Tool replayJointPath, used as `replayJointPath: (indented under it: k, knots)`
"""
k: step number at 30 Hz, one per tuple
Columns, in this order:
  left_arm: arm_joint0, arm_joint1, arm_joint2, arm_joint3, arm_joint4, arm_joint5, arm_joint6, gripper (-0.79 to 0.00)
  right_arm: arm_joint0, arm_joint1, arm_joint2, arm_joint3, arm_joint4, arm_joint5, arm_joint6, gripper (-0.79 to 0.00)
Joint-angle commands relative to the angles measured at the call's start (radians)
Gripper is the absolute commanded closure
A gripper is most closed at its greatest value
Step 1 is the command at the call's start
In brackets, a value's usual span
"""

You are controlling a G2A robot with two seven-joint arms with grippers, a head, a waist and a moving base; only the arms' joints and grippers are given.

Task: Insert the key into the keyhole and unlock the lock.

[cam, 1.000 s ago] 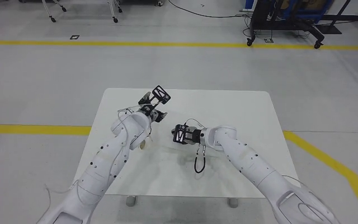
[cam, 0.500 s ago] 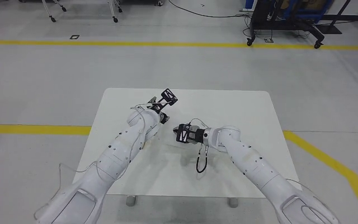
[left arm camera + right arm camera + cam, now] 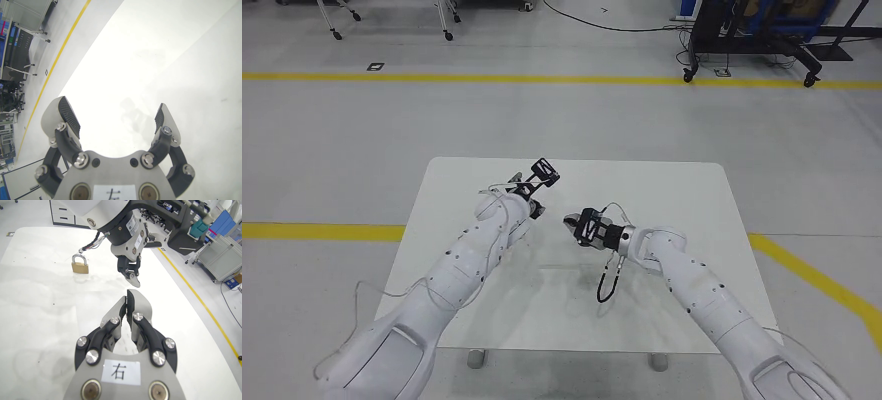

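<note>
A brass padlock (image 3: 80, 266) with a steel shackle stands upright on the white table (image 3: 37, 291), its shackle shut. My left gripper (image 3: 147, 264) hangs open above the table beyond it, close to the tip of my right gripper (image 3: 127, 297), which is shut. Whether anything is pinched between the right pads I cannot tell. In the top view the left gripper (image 3: 543, 175) sits near the table's far edge and the right gripper (image 3: 573, 222) near the middle. The left wrist view has the left gripper (image 3: 113, 106) open over bare tabletop.
A black cable loop (image 3: 605, 282) hangs from my right forearm over the table (image 3: 682, 200). Yellow floor lines (image 3: 332, 231) run past the table. Racks and carts (image 3: 752, 35) stand far behind it.
My left gripper has shifted right along the far side, staying open. My right gripper has moved right and slightly farther away, still shut.
</note>
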Motion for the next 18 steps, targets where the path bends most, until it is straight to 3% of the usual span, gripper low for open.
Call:
replayJointPath:
  k: [1,6,10,15,18]
  knots:
    - [-0.004,-0.002,-0.006,0.007,0.0,0.009,0.009,-0.785,-0.001,0.001,0.002,0.0,0.003,-0.006,0.008,0.0]
    - [-0.003,0.007,-0.068,-0.03,-0.03,0.019,0.043,-0.785,-0.013,0.004,0.015,-0.011,0.027,-0.013,-0.004,0.0]
    - [0.045,0.05,-0.187,-0.167,-0.035,-0.019,0.037,-0.785,-0.013,0.004,0.015,-0.011,0.027,-0.013,-0.004,0.0]
    - [0.232,0.126,-0.437,-0.46,-0.043,-0.1,0.015,-0.785,-0.015,0.003,0.016,-0.014,0.032,-0.009,-0.007,0.0]
    - [0.38,0.162,-0.606,-0.609,-0.096,-0.167,0.017,-0.785,-0.045,0.006,0.048,-0.028,0.114,-0.015,-0.113,0.0]
